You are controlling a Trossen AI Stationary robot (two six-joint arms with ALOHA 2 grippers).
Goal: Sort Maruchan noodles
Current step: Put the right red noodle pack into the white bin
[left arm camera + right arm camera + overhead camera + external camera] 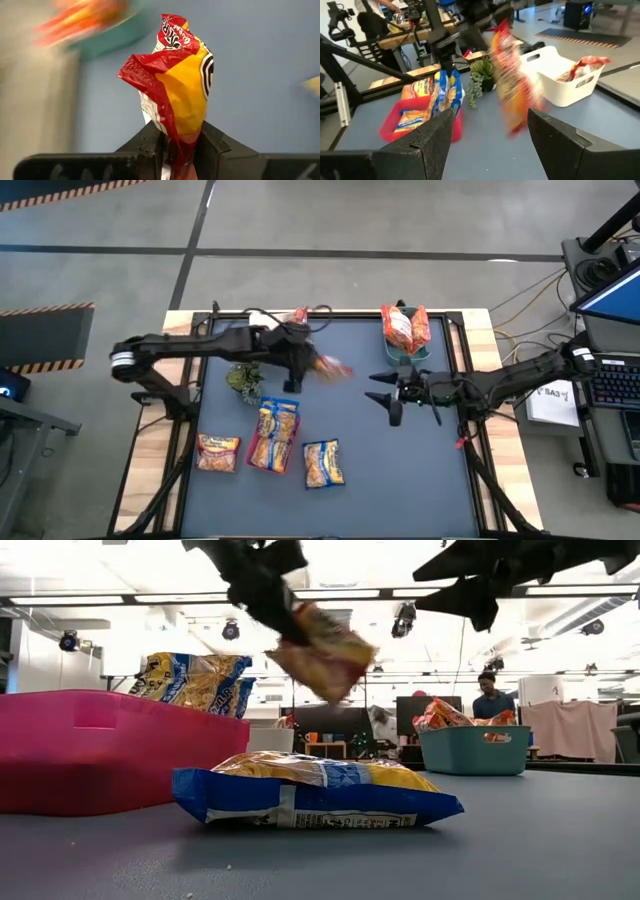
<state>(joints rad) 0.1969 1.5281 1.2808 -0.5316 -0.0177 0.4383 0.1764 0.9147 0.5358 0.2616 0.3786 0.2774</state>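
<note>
My left gripper hangs above the table's far middle, shut on a red-and-yellow Maruchan noodle packet, which also shows in the low view. My right gripper stands open to its right, nothing between its fingers. Blue-trimmed packets lie in a red tray. A blue packet and an orange packet lie flat on the table beside it. Red packets stand in a teal bin. My left gripper pinches the packet's crumpled end between its two fingers. The fingers come slanting down from the table's left. The rest of the packet sticks out beyond the fingertips, lifted clear of the table.
A small green plant stands near the left arm. A white bin with a red packet sits at the far left. People and desks show in the room beyond the table. Bare blue table lies to the right and near the front edge.
</note>
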